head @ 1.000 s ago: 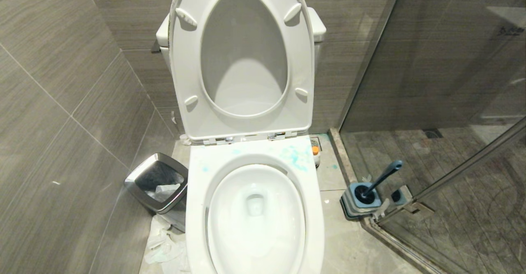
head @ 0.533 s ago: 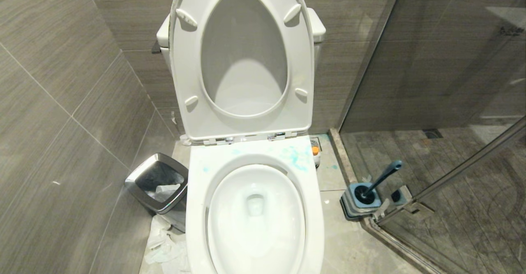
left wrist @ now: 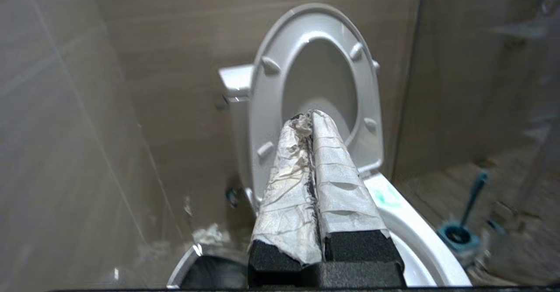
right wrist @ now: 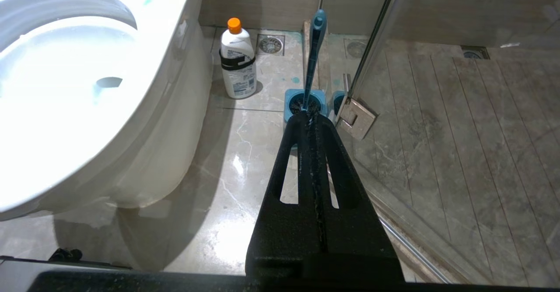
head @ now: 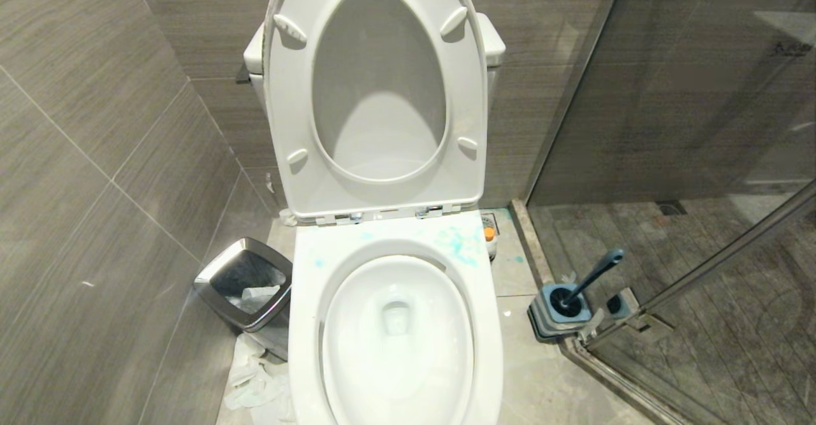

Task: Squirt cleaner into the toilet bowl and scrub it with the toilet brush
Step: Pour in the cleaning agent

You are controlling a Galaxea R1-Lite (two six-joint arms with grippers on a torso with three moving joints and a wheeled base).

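Note:
The toilet bowl (head: pixel 305 310) stands open in the middle of the head view, seat and lid (head: pixel 376 93) raised, with teal-blue smears (head: pixel 462 243) on its back rim. The cleaner (head: pixel 489 240) (right wrist: pixel 237 64), a white bottle with an orange cap, stands on the floor right of the toilet. The toilet brush (head: pixel 593 276) (right wrist: pixel 315 51) leans in its square holder (head: pixel 561 313) by the glass. Neither arm shows in the head view. My left gripper (left wrist: pixel 311 114), its fingers wrapped in white tape, is shut and empty, pointing at the raised seat. My right gripper (right wrist: pixel 309 116) is shut and empty, held back and pointing toward the holder.
A steel waste bin (head: pixel 245 281) sits left of the toilet with crumpled paper (head: pixel 255 380) on the floor beside it. A glass shower partition (head: pixel 669 157) with a metal hinge (right wrist: pixel 356 117) closes off the right. Tiled walls stand close on the left and behind.

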